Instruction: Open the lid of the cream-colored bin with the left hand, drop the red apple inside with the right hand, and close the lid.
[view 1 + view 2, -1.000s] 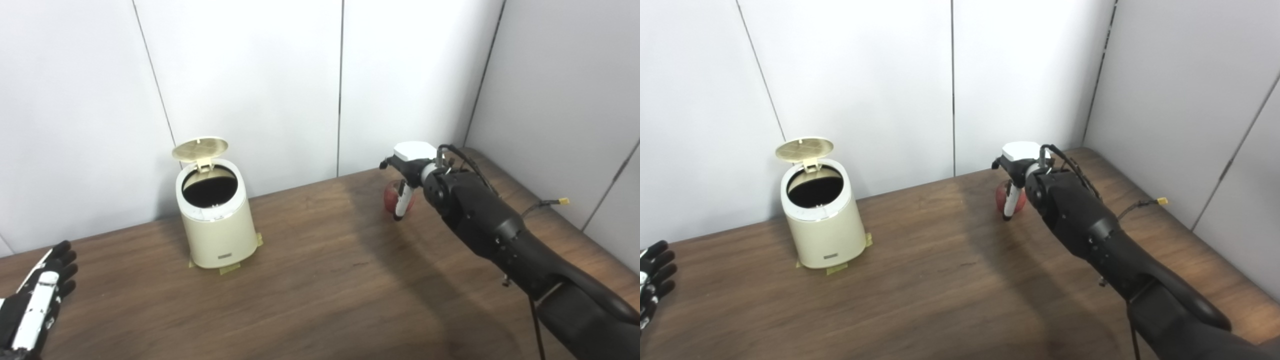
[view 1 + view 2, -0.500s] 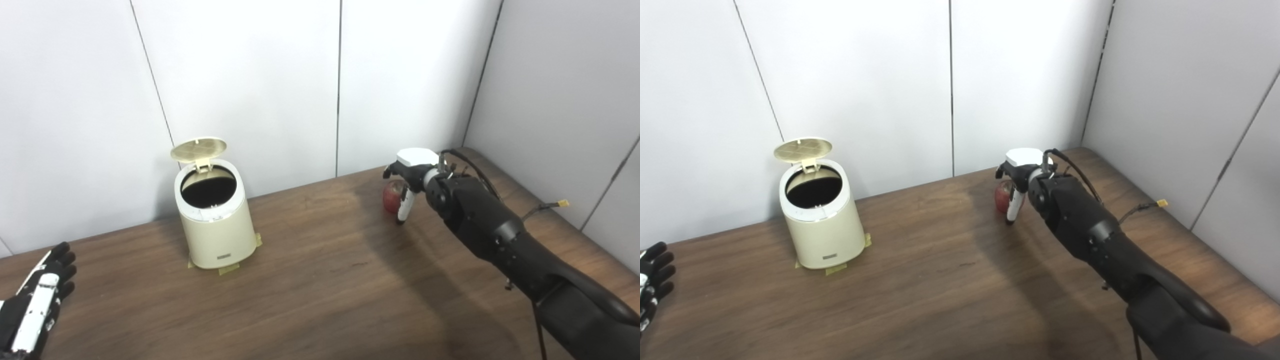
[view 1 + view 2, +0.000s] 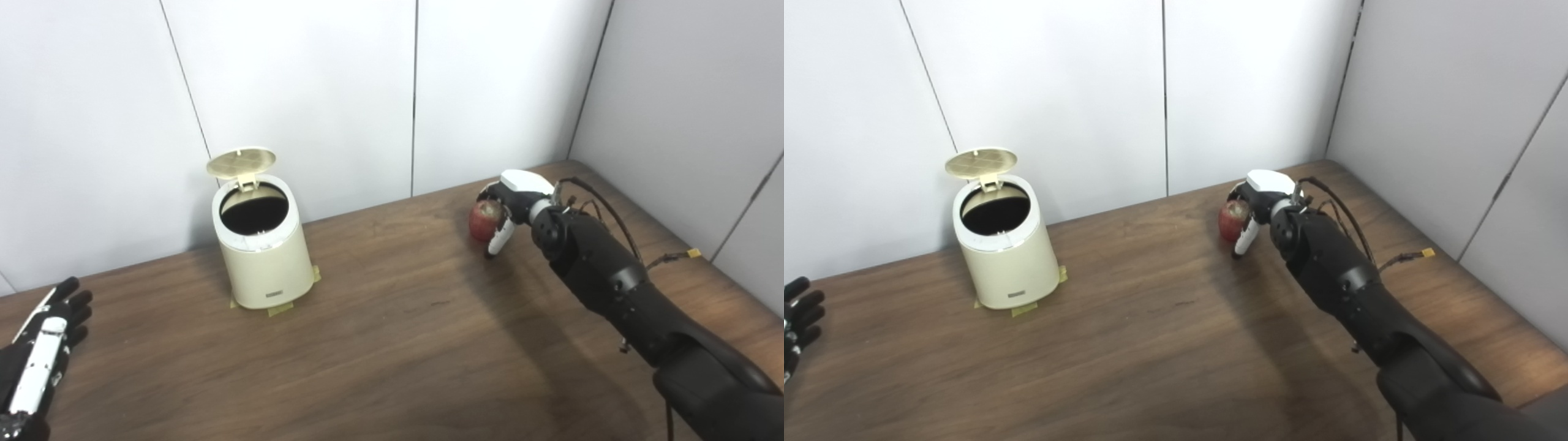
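The cream-colored bin stands at the back left of the table with its lid tipped up and its dark inside showing. The red apple sits on the table at the back right. My right hand is wrapped round the apple from its right side. The dark fingers curl over its top and back, and the white thumb lies along its front. My left hand hovers, open and empty, over the table's front left, far from the bin.
The bin is fixed by tape tabs at its base. Grey wall panels close the table's back and right sides. Loose cables with a yellow plug lie beside my right forearm.
The camera tilted, so the whole picture shifted up. My right hand dropped beside the apple and closed round it. My left hand stayed raised at the front left.
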Controlling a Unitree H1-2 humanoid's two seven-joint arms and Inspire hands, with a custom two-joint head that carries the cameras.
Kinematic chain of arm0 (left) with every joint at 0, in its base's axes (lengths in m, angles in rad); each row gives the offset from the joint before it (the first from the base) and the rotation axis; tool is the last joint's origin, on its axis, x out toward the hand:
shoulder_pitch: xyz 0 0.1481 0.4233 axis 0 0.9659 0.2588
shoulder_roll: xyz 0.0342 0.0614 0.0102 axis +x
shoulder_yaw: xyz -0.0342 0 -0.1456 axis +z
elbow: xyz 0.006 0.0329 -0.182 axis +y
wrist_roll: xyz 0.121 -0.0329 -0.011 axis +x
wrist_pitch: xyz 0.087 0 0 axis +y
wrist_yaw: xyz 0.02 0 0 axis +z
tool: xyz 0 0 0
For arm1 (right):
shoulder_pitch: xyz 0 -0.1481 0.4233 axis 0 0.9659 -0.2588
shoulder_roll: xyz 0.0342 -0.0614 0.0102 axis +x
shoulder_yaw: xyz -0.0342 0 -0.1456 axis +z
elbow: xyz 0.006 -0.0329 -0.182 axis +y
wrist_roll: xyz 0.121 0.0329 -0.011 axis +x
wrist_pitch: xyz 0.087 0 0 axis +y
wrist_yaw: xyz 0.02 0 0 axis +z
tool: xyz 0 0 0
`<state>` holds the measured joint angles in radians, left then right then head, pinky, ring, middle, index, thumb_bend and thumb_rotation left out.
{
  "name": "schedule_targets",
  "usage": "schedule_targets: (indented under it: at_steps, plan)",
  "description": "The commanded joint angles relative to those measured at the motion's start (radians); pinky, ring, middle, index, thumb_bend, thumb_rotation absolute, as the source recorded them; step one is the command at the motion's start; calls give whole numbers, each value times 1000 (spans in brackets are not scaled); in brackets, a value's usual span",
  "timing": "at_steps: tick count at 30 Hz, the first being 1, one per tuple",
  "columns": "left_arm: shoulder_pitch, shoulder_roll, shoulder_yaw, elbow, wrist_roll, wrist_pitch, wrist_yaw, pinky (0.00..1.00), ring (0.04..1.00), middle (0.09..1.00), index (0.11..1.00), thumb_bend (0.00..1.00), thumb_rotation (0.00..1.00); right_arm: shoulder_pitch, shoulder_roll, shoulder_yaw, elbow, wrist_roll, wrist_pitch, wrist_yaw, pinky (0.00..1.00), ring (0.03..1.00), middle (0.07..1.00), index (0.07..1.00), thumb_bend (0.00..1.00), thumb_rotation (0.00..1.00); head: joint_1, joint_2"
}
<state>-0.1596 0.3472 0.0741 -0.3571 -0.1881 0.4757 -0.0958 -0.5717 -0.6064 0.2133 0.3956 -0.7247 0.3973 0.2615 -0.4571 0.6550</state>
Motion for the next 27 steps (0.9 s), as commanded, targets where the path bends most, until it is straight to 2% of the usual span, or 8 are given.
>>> schedule_targets:
  at_steps: [1,7,17,18,20,21,23,27]
  plan:
    - [-29,32,-1,-28,-15,-6,16,951,951,937,959,382,812,-28,-14,-21,-29,13,-8,-40,690,757,787,768,914,116,-2,2]
    - [-32,54,-18,-36,-43,-6,35,974,957,943,965,352,810,-16,-5,3,-35,-14,10,-62,655,744,773,764,908,133,-2,6]
    - [-35,84,-55,-47,-80,-6,90,969,954,949,967,358,790,2,13,-2,-50,-11,0,-123,608,708,742,737,867,62,0,8]
    - [-36,88,-59,-48,-83,-6,95,966,955,949,966,350,791,6,15,-10,-47,-7,-13,-149,603,698,736,727,864,52,2,8]
    - [-37,95,-68,-51,-87,-6,103,966,959,955,972,342,805,16,24,-33,-39,9,-54,-218,550,596,654,666,847,10,3,9]
    - [-37,98,-73,-52,-90,-6,109,967,961,956,974,340,810,21,31,-47,-30,16,-76,-260,535,560,569,587,691,5,4,11]
    - [-36,102,-79,-53,-99,-6,119,973,968,959,978,330,813,25,40,-65,-10,26,-106,-319,500,455,516,518,555,0,5,11]
    - [-35,115,-98,-57,-106,-6,141,975,964,953,975,313,825,23,46,-75,8,40,-134,-359,552,469,496,470,522,0,10,12]
